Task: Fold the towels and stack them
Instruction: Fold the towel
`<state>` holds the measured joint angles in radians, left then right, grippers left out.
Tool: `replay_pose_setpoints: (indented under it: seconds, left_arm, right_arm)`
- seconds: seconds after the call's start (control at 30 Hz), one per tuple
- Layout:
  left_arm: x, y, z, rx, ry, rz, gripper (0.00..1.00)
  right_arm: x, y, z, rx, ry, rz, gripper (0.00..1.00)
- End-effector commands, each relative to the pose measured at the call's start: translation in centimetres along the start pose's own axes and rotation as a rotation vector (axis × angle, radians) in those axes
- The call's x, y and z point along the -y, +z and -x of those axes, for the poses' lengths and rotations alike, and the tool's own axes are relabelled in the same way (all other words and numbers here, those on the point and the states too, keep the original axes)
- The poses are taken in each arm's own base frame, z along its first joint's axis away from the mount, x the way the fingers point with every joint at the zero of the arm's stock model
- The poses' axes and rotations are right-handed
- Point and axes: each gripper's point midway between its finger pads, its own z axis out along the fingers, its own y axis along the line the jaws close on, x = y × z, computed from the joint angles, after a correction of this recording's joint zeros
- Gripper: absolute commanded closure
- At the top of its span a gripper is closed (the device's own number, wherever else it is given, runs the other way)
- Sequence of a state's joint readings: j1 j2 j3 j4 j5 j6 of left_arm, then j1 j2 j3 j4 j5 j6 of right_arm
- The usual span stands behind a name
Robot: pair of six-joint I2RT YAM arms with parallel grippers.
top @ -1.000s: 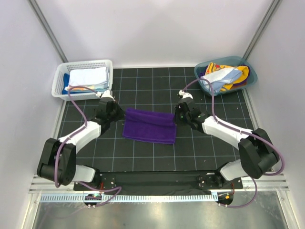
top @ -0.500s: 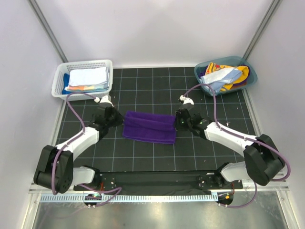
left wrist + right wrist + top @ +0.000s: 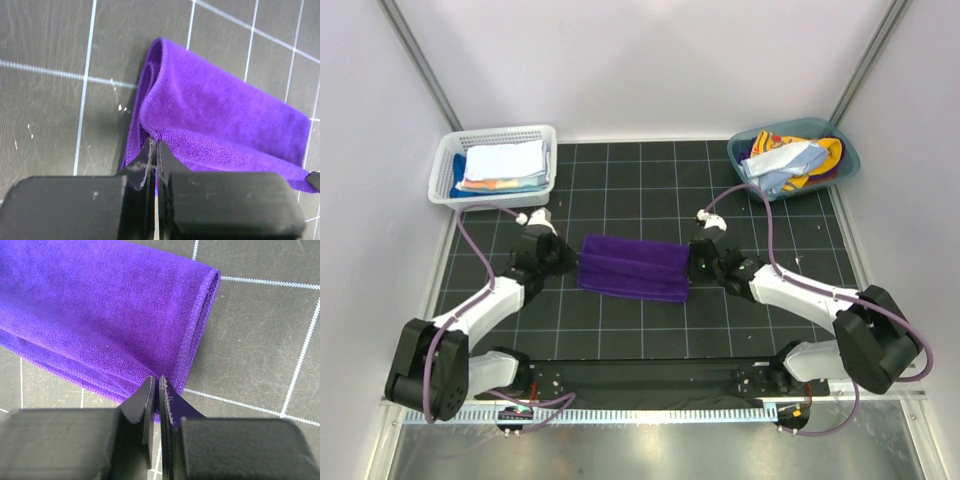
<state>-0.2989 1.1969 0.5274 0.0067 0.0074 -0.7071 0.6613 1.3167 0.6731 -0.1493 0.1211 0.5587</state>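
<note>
Fuzzy purple terry-cloth towel (image 3: 90, 315) on matt, scuffed black mat (image 3: 260, 340)

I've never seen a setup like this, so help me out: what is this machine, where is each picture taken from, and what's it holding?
It is two white-and-black robot arms, left and right, bolted at the near edge of a black gridded mat. The wide picture comes from a fixed camera above and behind them. The two close-ups come from a camera on each wrist; the black prongs at the bottom are that arm's own fingers. A soft deep purple towel lies folded over mid-mat. The left gripper is pinched shut on its left edge, the right gripper on its right edge. A white mesh basket holds folded cloths; a teal plastic tub holds crumpled cloths.
</note>
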Motion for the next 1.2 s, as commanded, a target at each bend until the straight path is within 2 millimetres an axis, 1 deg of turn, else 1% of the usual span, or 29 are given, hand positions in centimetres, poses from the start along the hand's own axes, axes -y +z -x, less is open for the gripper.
replay_pose_setpoints:
  seconds: [0.0, 0.07, 0.13, 0.17, 0.2, 0.23, 0.27, 0.3, 0.33, 0.37, 0.4, 0.43, 0.47, 0.57, 0.67, 0.7, 0.73, 0.77, 0.8, 0.83, 0.87, 0.9, 0.93, 0.97, 1.03, 1.07, 1.1, 1.13, 1.17]
  left_arm:
    - [0.2, -0.5, -0.1, 0.005, -0.011, -0.024, 1.00]
    - [0.4, -0.6, -0.6, -0.011, -0.016, -0.039, 0.99]
    - [0.1, -0.7, -1.2, -0.022, -0.022, -0.036, 0.97]
    - [0.0, -0.7, -1.3, -0.024, -0.027, -0.035, 0.91]
    - [-0.2, -0.7, -1.6, -0.031, -0.030, -0.031, 0.89]
    - [-0.4, -0.7, -1.9, -0.038, -0.032, -0.028, 0.85]
    - [-0.3, -0.8, -2.1, -0.041, -0.035, -0.034, 0.78]
    - [-0.2, -0.9, -2.2, -0.046, -0.038, -0.043, 0.74]
    - [-0.3, -0.9, -2.6, -0.057, -0.040, -0.046, 0.66]
    - [-0.1, -1.1, -2.8, -0.065, -0.039, -0.058, 0.62]
    - [-0.2, -1.3, -3.0, -0.067, -0.041, -0.061, 0.59]
    - [0.0, -1.5, -2.8, -0.060, -0.040, -0.069, 0.56]
    - [-0.5, -1.7, -3.2, -0.071, -0.042, -0.054, 0.54]
    - [-0.2, -2.7, -2.9, -0.055, -0.043, -0.061, 0.53]
    - [0.2, -3.9, -1.6, -0.024, -0.043, -0.048, 0.55]
    - [0.8, -4.3, -0.5, 0.000, -0.039, -0.058, 0.55]
    - [1.3, -4.7, 0.2, 0.023, -0.040, -0.066, 0.56]
    - [1.6, -4.9, 0.6, 0.027, -0.036, -0.071, 0.56]
    - [2.6, -5.2, 1.7, 0.048, -0.033, -0.089, 0.57]
    - [2.9, -4.9, 1.9, 0.040, -0.033, -0.087, 0.58]
    - [3.4, -4.8, 2.3, 0.042, -0.028, -0.089, 0.59]
    - [3.6, -4.5, 2.4, 0.036, -0.026, -0.085, 0.60]
    - [4.3, -3.9, 2.8, 0.025, -0.017, -0.081, 0.62]
    - [4.4, -3.3, 2.7, 0.012, -0.008, -0.070, 0.65]
    - [4.8, -2.6, 3.0, 0.005, -0.002, -0.060, 0.71]
    - [4.3, -1.4, 2.1, -0.035, 0.005, -0.030, 0.73]
    - [4.0, -1.0, 1.9, -0.052, 0.006, -0.014, 0.79]
    - [3.6, -0.5, 1.4, -0.074, 0.008, 0.004, 0.81]
    - [2.4, 0.2, 0.8, -0.084, 0.011, 0.054, 0.84]
  right_arm:
    - [-0.3, -0.4, 1.2, 0.065, 0.017, -0.001, 0.93]
    - [-0.3, -0.3, 0.9, 0.060, 0.016, 0.000, 0.92]
    - [-0.4, -0.2, 0.5, 0.051, 0.013, 0.002, 0.87]
    - [-0.4, -0.2, 0.3, 0.048, 0.012, 0.002, 0.84]
    - [-0.4, -0.1, 0.1, 0.043, 0.010, 0.001, 0.80]
    - [-0.4, -0.1, -0.3, 0.039, 0.008, 0.003, 0.77]
    - [-0.4, -0.1, -0.4, 0.038, 0.008, 0.003, 0.76]
    - [-0.4, -0.1, -0.6, 0.034, 0.007, 0.003, 0.72]
    - [-0.3, -0.2, -0.9, 0.029, 0.006, 0.004, 0.70]
    - [-0.4, -0.3, -0.9, 0.027, 0.006, 0.006, 0.68]
    - [-0.3, -0.3, -1.3, 0.017, 0.005, 0.005, 0.64]
    - [-0.5, -0.6, -1.1, 0.021, 0.008, 0.012, 0.61]
    - [-0.6, -0.8, -1.2, 0.020, 0.005, 0.015, 0.58]
    - [-0.9, -1.6, -1.0, 0.033, 0.012, 0.023, 0.55]
    - [-1.2, -2.4, -0.2, 0.042, 0.017, 0.014, 0.55]
    - [-1.0, -2.7, -0.3, 0.032, 0.015, -0.001, 0.55]
    - [-1.5, -3.0, 0.4, 0.046, 0.022, 0.000, 0.55]
    - [-1.6, -3.2, 0.7, 0.051, 0.026, -0.007, 0.55]
    - [-1.8, -3.3, 0.7, 0.046, 0.020, -0.012, 0.55]
    - [-2.3, -3.5, 1.5, 0.066, 0.026, -0.012, 0.55]
    - [-2.6, -3.4, 1.9, 0.071, 0.028, -0.010, 0.55]
    - [-2.5, -2.9, 1.8, 0.061, 0.024, -0.023, 0.55]
    - [-3.0, -2.7, 2.4, 0.068, 0.024, -0.023, 0.55]
    - [-3.1, -2.4, 2.6, 0.066, 0.020, -0.032, 0.55]
    - [-3.1, -1.0, 2.4, 0.044, 0.003, -0.055, 0.55]
    - [-3.0, -0.7, 2.3, 0.033, -0.007, -0.064, 0.55]
    - [-2.6, 0.2, 1.5, 0.002, -0.019, -0.087, 0.55]
    - [-2.5, 0.5, 1.1, -0.007, -0.022, -0.093, 0.55]
    - [-2.2, 0.8, 0.5, -0.025, -0.023, -0.099, 0.56]
